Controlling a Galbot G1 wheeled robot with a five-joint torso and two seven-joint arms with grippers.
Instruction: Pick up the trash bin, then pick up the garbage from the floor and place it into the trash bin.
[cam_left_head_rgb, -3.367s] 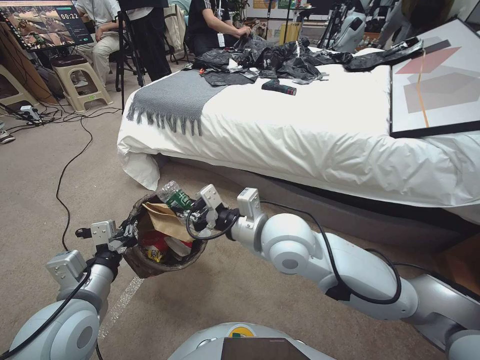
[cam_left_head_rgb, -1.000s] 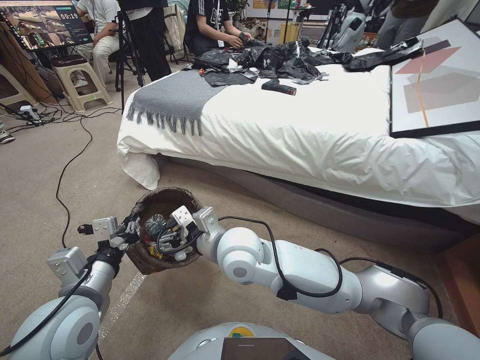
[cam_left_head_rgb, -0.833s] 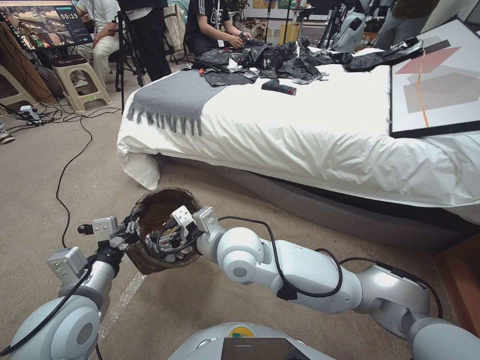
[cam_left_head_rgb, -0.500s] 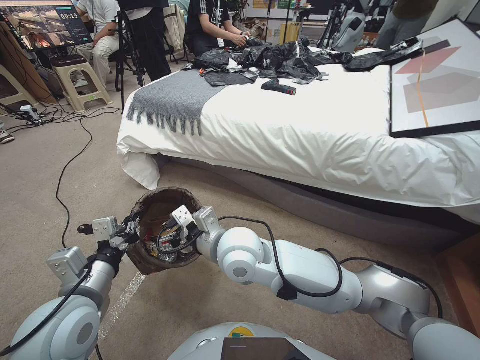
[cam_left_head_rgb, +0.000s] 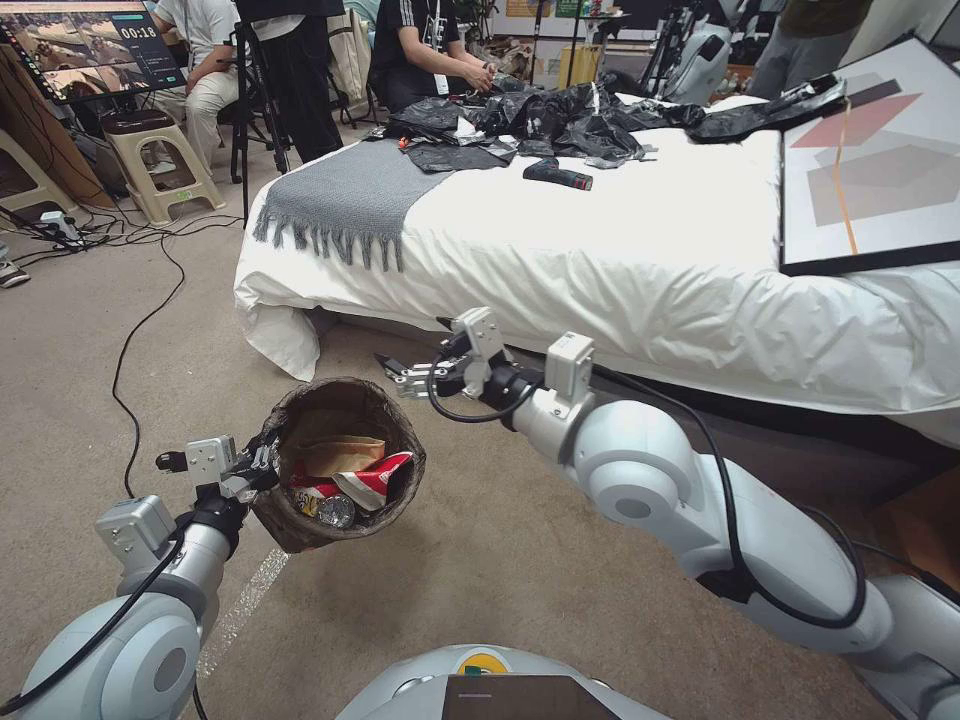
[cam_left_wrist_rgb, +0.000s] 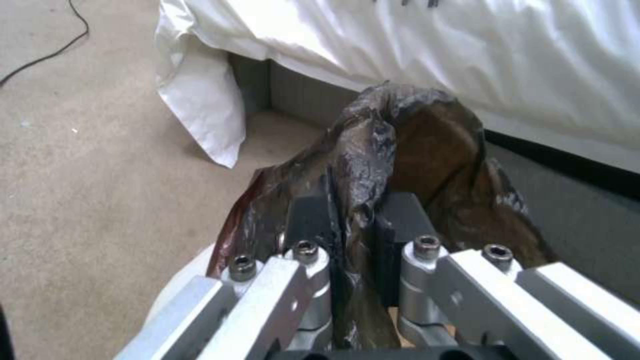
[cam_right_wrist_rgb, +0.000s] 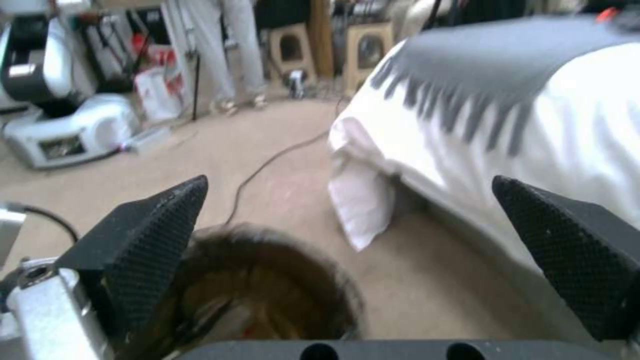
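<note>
The trash bin (cam_left_head_rgb: 300, 530), lined with a dark brown bag, hangs off the floor (cam_left_head_rgb: 480, 570) at lower left. My left gripper (cam_left_head_rgb: 262, 466) is shut on its near rim; the left wrist view shows both black fingers (cam_left_wrist_rgb: 400, 220) pinching the bag-covered rim of the trash bin (cam_left_wrist_rgb: 427, 150). Garbage lies inside: a brown paper bag (cam_left_head_rgb: 340, 455), a red-and-white wrapper (cam_left_head_rgb: 372, 480) and a small bottle (cam_left_head_rgb: 336, 510). My right gripper (cam_left_head_rgb: 398, 374) is open and holds nothing, above and beyond the bin near the bed's base. In its own view the trash bin (cam_right_wrist_rgb: 267, 285) shows at the lower left.
A white bed (cam_left_head_rgb: 620, 260) fills the middle and right, with a grey throw (cam_left_head_rgb: 345, 195), black bags (cam_left_head_rgb: 560, 115) and a framed picture (cam_left_head_rgb: 880, 150) on it. A black cable (cam_left_head_rgb: 128, 350) runs over the carpet at left. A tape strip (cam_left_head_rgb: 240, 605) lies under the bin.
My right gripper was down inside the bin among the garbage; it has lifted out, up and toward the bed, open. The bin and left gripper have stayed put.
</note>
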